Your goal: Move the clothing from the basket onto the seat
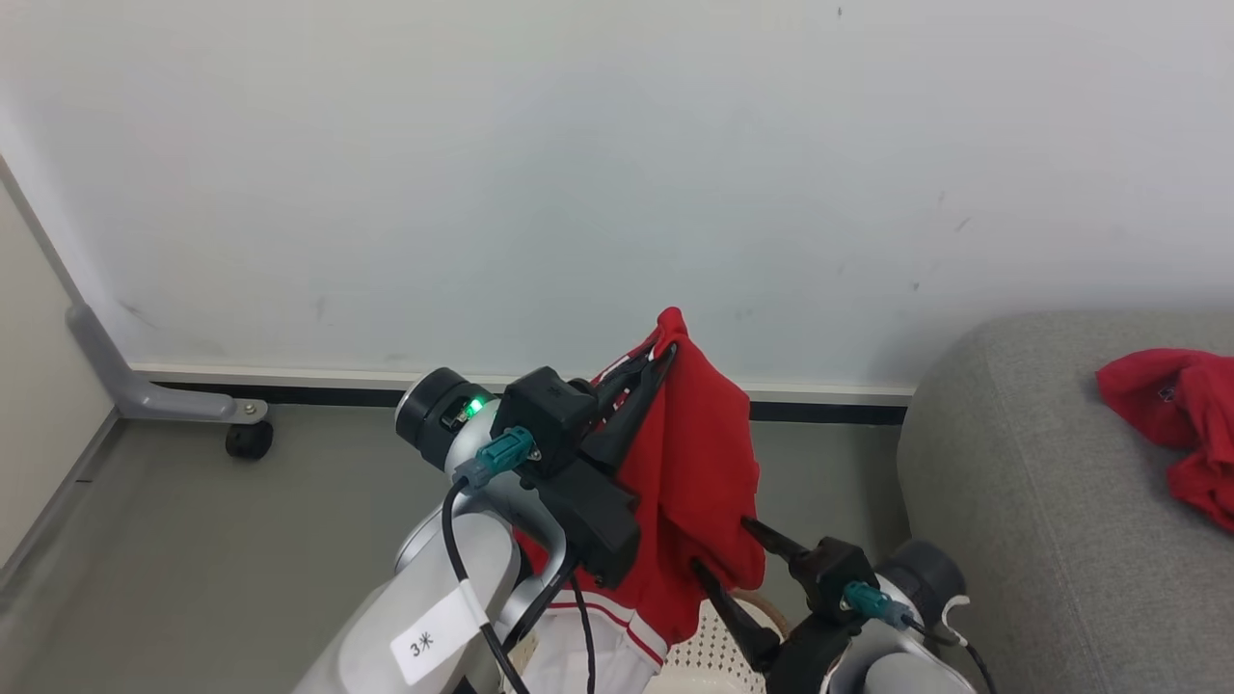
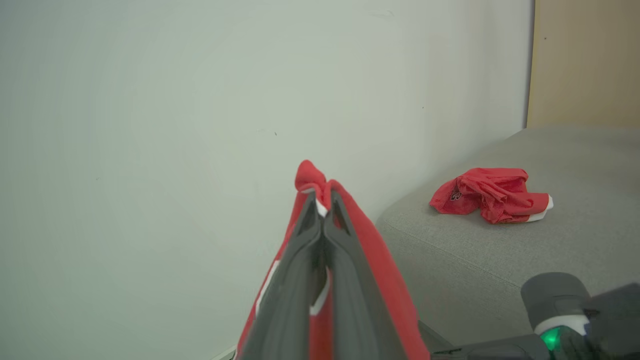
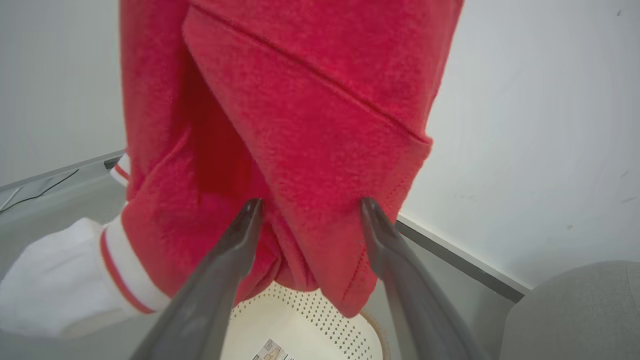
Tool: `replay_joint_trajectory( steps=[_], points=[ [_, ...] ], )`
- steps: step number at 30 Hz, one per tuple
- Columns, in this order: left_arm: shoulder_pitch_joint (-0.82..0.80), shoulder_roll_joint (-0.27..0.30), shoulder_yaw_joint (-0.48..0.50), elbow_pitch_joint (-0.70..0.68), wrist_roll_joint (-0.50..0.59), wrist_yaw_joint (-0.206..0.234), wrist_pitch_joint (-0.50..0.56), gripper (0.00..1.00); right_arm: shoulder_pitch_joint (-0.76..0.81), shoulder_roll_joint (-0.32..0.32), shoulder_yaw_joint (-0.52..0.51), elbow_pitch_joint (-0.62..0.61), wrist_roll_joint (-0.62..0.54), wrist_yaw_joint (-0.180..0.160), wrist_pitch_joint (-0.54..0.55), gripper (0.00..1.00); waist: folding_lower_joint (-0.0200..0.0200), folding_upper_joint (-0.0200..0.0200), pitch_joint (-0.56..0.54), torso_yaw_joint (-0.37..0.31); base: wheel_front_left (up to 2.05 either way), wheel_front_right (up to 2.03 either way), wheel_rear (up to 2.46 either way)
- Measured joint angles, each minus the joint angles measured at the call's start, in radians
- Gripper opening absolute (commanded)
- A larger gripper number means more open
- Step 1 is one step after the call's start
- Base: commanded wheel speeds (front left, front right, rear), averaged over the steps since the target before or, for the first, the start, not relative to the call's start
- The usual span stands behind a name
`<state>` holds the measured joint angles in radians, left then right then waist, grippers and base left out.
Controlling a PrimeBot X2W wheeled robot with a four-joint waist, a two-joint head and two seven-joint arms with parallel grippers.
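The red jersey [image 1: 699,463] is up in the air for us, hanging in a long drape around the middle of the head view, with its white, red-striped trim dangling at the bottom. Our left gripper [image 1: 663,355] has it pinched at the very top, at 12 o'clock on the cloth. The two fingers are pressed flat together and a little nub of red pokes out past the tips.

Our right gripper [image 1: 721,547] sits down at 5 o'clock from that, by the lower fold. Its fingers are spread about as wide as they go, one on each side of the hanging corner. The tips look right up against the fabric, but we can't honestly tell whether they touch it. They're definitely not clamped on anything.

Straight below at 6 o'clock is the basket [image 3: 325,320], cream with little holes and a brown rim, and there's a small printed label [image 3: 270,352] inside.

Over at 3 to 4 o'clock in the head view is the grey sofa [image 1: 1041,520]. A second jersey [image 1: 1171,414] lies crumpled on its seat, well apart from the one we're holding.

Behind all of it is a pale wall [image 1: 482,173]. At 9 o'clock a grey stand leg [image 1: 145,390] sits on a black caster [image 1: 249,440].
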<state>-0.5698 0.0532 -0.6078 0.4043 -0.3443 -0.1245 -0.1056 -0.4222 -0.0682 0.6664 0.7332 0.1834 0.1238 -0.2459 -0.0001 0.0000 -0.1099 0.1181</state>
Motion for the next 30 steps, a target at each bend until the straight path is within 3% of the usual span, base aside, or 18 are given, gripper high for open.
replay_joint_trajectory(
  steps=[13,14,15,16,27,28,29,30],
  points=[
    [0.004,-0.001,-0.022,-0.077,-0.033,0.000,0.049,0.00,-0.115,0.007,0.078,0.121,0.026,0.001,0.016,1.00,0.0001,0.0000,0.016,0.025,0.00,0.00,0.00],
    [0.004,-0.001,-0.022,-0.082,-0.034,0.000,0.052,0.00,-0.119,0.007,0.088,0.115,0.038,0.001,0.016,0.58,0.0001,0.0000,0.017,0.026,0.00,0.00,0.00],
    [0.005,-0.001,-0.023,-0.087,-0.034,0.000,0.053,0.00,-0.122,0.007,0.098,0.108,0.053,0.001,0.016,0.35,0.0001,0.0000,0.019,0.027,0.00,0.00,0.00],
    [0.005,-0.001,-0.023,-0.090,-0.035,0.000,0.057,0.00,-0.124,0.007,0.106,0.100,0.068,0.001,0.016,0.00,0.0001,0.0000,0.020,0.028,0.00,0.00,0.00],
    [0.069,0.026,0.021,-0.112,-0.067,0.029,0.069,0.00,-0.147,0.009,0.088,0.107,0.137,0.001,0.007,0.00,0.0001,0.0000,0.031,-0.001,0.00,0.00,0.00],
    [0.077,0.031,0.030,-0.113,-0.074,0.035,0.068,0.31,-0.147,0.009,0.079,0.111,0.138,0.001,0.006,0.00,0.0001,0.0000,0.032,-0.007,0.00,0.00,0.00],
    [0.087,0.035,0.041,-0.113,-0.078,0.041,0.068,0.44,-0.148,0.009,0.072,0.112,0.138,0.001,0.006,0.00,0.0001,0.0000,0.033,-0.013,0.00,0.00,0.00],
    [0.096,0.040,0.048,-0.113,-0.079,0.048,0.067,0.48,-0.148,0.009,0.065,0.112,0.142,0.001,0.006,0.00,0.0001,0.0000,0.034,-0.020,0.00,0.00,0.00]
  ],
)
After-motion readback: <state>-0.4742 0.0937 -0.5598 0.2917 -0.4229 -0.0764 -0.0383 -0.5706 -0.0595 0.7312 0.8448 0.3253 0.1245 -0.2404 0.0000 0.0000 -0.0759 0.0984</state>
